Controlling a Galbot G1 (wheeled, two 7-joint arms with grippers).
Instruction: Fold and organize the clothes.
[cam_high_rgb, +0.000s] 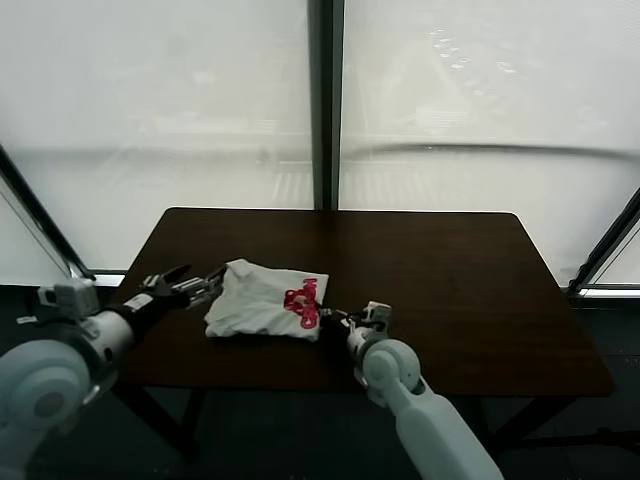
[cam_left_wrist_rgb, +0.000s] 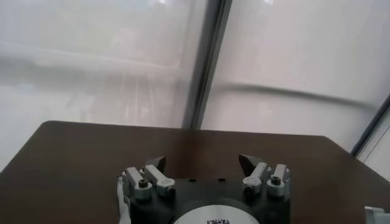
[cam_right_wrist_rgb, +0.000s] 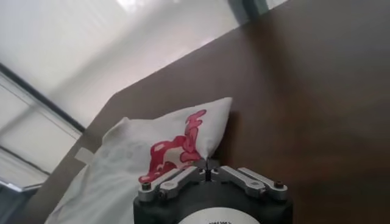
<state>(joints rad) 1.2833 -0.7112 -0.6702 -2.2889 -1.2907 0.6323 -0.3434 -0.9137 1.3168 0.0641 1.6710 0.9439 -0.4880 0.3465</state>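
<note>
White cotton T-shirt (cam_high_rgb: 262, 300) with red print is lying soft and limp on your dark desk (cam_high_rgb: 450, 290); right tool (cam_right_wrist_rgb: 208, 165) is pinching its printed edge, left tool (cam_high_rgb: 190, 285) is waiting apart beside it.

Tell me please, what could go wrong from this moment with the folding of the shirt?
1. The right gripper is shut at the very edge of the T-shirt, by the red print. So little fabric may slip out when it pulls.
2. The left gripper is open at the opposite edge and holds nothing, so a pull from one side may drag the bunched shirt across the table instead of spreading it.
</note>
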